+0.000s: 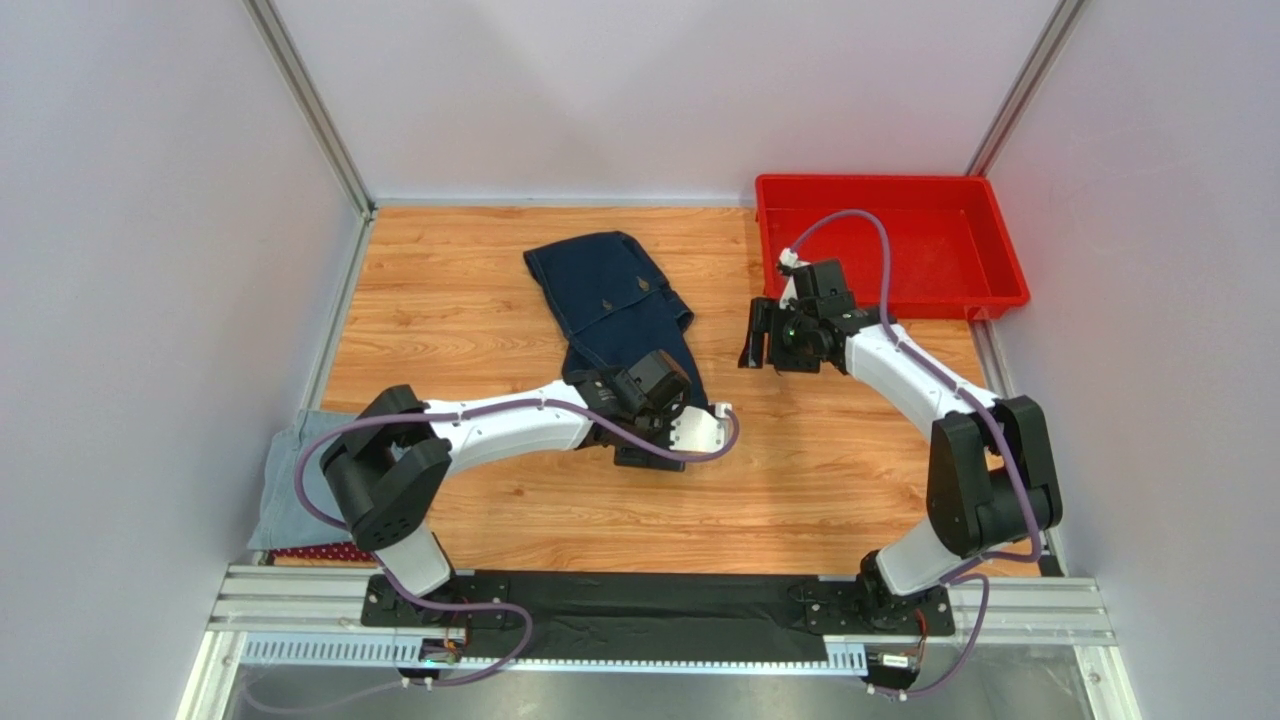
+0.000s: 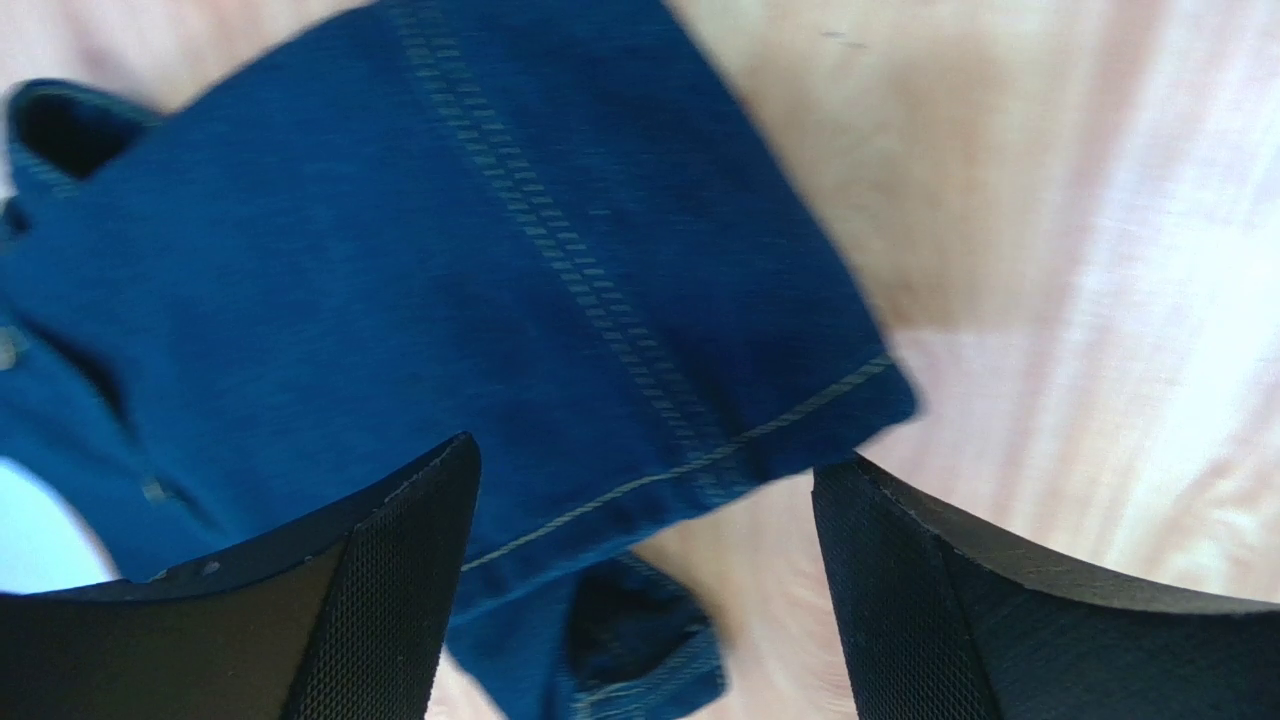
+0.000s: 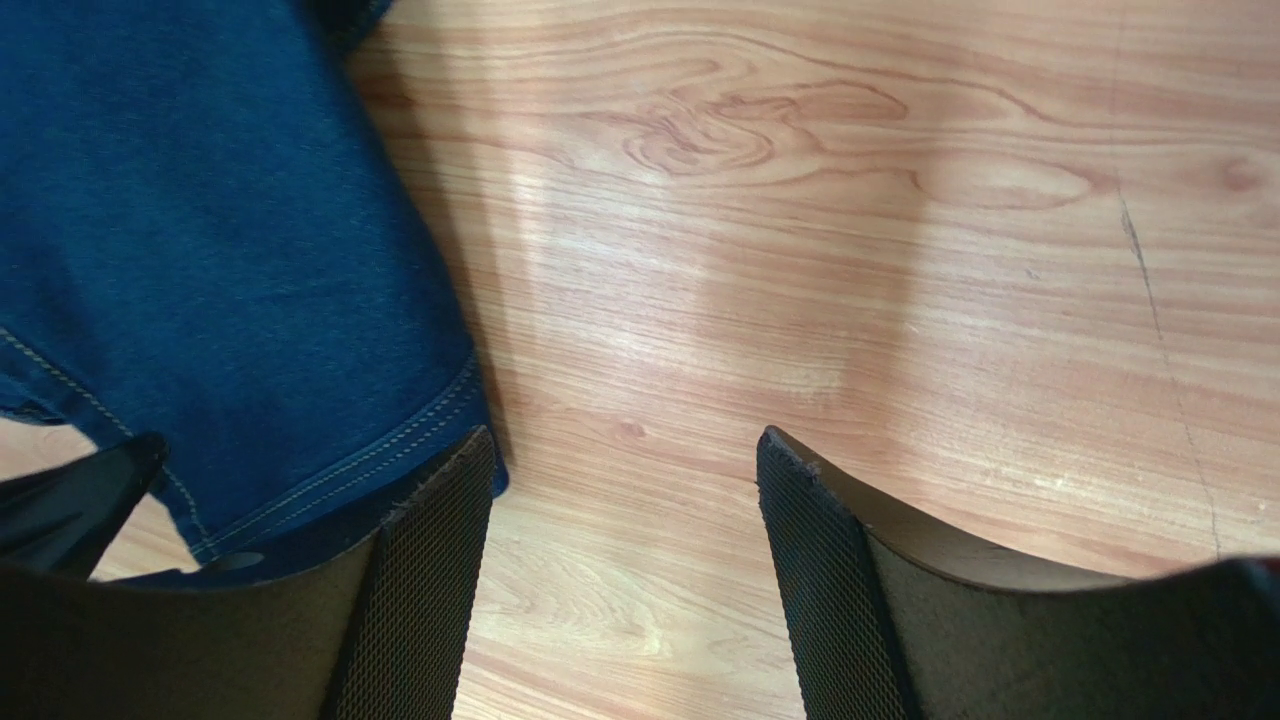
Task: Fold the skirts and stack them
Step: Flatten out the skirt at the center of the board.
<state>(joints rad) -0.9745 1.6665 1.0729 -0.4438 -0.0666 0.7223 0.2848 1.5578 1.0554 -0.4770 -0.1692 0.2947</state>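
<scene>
The dark navy denim skirt point(image 1: 613, 297) lies crumpled on the wooden table, mid-back. My left gripper point(image 1: 661, 447) hovers over its near end. In the left wrist view the left gripper point(image 2: 646, 600) is open, with a hemmed corner of the navy skirt point(image 2: 451, 285) below and between the fingers, not gripped. My right gripper point(image 1: 754, 339) is just right of the skirt. In the right wrist view the right gripper point(image 3: 624, 585) is open and empty over bare wood, with the navy skirt's edge point(image 3: 211, 270) by its left finger. The light blue-grey skirt point(image 1: 293, 483) and the dark red dotted skirt point(image 1: 320, 554) lie at the near left edge.
A red plastic tray point(image 1: 984, 240) stands at the back right, just behind the right arm. Grey walls with metal posts close the table point(image 1: 842, 480) on three sides. The arm bases sit on a rail at the near edge.
</scene>
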